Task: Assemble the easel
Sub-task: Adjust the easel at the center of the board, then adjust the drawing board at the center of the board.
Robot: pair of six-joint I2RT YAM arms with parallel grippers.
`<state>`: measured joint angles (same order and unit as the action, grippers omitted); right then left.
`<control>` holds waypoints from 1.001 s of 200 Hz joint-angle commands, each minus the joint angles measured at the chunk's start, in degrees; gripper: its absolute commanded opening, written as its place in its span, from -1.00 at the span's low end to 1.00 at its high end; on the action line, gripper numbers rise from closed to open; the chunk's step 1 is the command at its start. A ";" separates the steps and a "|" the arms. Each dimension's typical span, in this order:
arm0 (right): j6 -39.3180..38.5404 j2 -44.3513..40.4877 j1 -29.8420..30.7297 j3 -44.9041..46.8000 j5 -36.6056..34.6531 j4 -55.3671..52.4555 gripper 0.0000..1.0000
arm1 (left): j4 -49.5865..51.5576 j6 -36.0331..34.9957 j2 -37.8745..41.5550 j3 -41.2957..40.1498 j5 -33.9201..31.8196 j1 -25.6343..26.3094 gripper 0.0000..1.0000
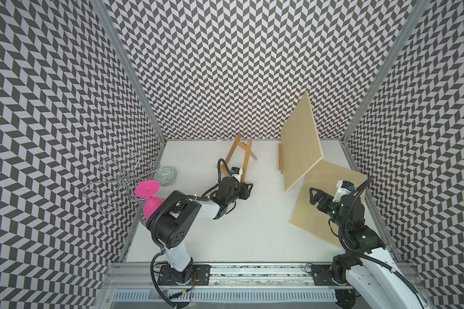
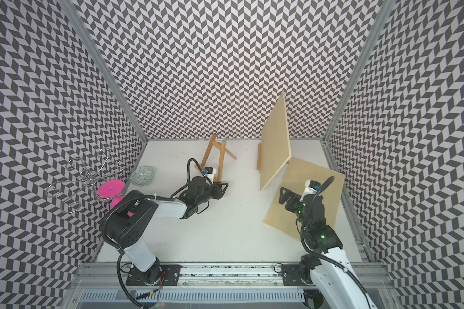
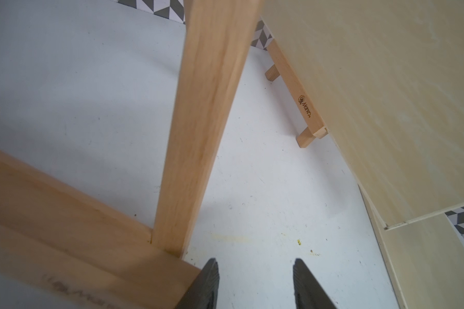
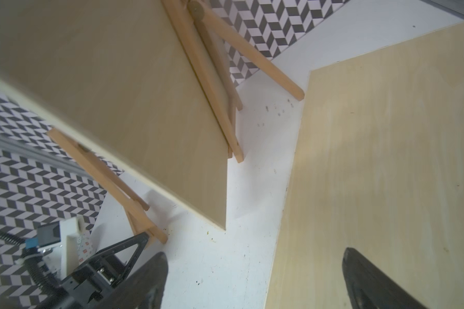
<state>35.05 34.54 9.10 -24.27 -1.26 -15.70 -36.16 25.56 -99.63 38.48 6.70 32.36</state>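
**Bare small easel at back centre, both grippers empty**

White, scuffed tabletop [image 1: 252, 227], boxed in by black-and-white chevron walls [image 1: 225, 67]. At back centre, small easel [image 1: 246, 160]: plain wooden frame, standing with legs spread, no board on it. To its right, second easel [image 1: 280, 157] carrying an upright board [image 1: 300, 144] leaned back on it. Flat board [image 1: 330, 184] lying on the table near the right wall, just beside the upright one.

Left gripper [image 1: 248, 190] low by the small easel's front foot, partly spread, only bare table between the pads. One fingertip [image 3: 208, 281] right at the end of the lower crossbar [image 3: 78, 240]; touching or not, impossible to tell. Right gripper [image 1: 311, 196] spread wide and empty, above the flat board's near-left edge.

Burnt-in brand mark [image 3: 304, 105] on the second easel's ledge [image 3: 289, 77]: small round logo plus a short word beginning "M", the rest not cleanly legible. Faint dark print on the lower crossbar, too blurred to read.

At far left, wire rack [image 1: 113, 179], pink goblet [image 1: 148, 190], patterned bowl [image 1: 165, 175].
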 commanded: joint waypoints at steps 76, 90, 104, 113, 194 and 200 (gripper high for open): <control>1.60 15.33 -33.32 -1.89 9.69 9.09 0.98 | 2.91 2.25 6.88 2.36 -0.95 1.89 0.03; 1.27 19.62 -37.38 -2.97 10.32 9.00 0.99 | 2.33 3.21 9.31 0.88 -0.90 3.75 0.04; 0.18 23.09 -40.55 -4.29 10.27 8.01 0.98 | 1.85 4.50 11.76 -0.81 -1.74 5.49 0.04; -0.80 24.47 -41.73 -5.12 8.81 6.66 0.98 | 1.63 4.83 13.24 -1.99 -1.95 6.42 0.05; -5.55 25.26 -52.19 -3.26 8.23 0.26 0.99 | 1.66 6.89 20.16 -6.90 -3.10 11.53 0.10; -4.84 25.46 -52.17 -3.19 9.31 -0.27 0.98 | 1.41 7.00 20.27 -6.99 -3.16 11.77 0.10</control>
<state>31.00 60.23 -42.61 -28.23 6.85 -14.66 -33.80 31.22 -80.84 32.25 4.73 42.89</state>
